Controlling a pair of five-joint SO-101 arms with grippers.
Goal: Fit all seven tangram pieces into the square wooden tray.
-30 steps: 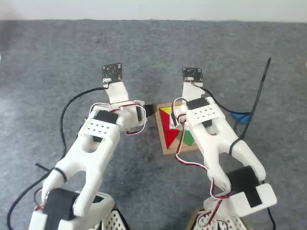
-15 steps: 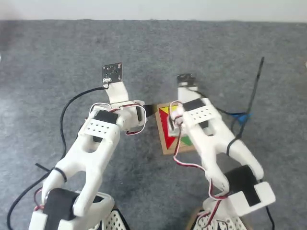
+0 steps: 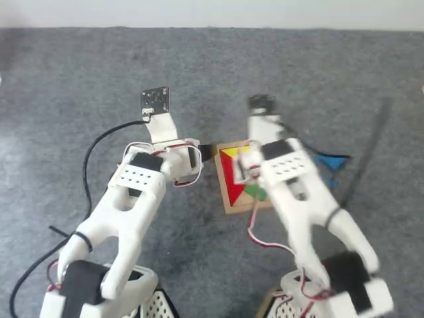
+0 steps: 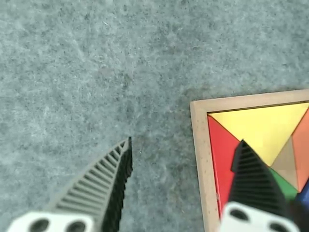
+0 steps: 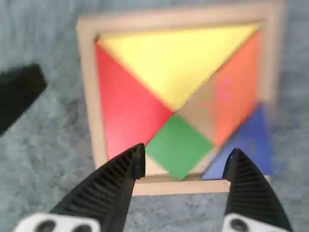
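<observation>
- The right gripper (image 5: 187, 148) hangs open and empty above the wooden tray (image 5: 87, 96). Its jaws straddle the green square (image 5: 179, 145) at the rim, probably to press pieces flat.
- The left gripper (image 4: 185, 141) gapes wide and holds nothing. 1 finger is over the tray's red triangle (image 4: 219, 150), the other over the grey mat (image 4: 96, 58), likely just standing by.
- Both arms are stretched forward, wrists tipped down.

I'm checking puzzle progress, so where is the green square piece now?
In the right wrist view the green square sits inside the wooden tray, between the red triangle and the blue piece, one corner at the rim.
</observation>
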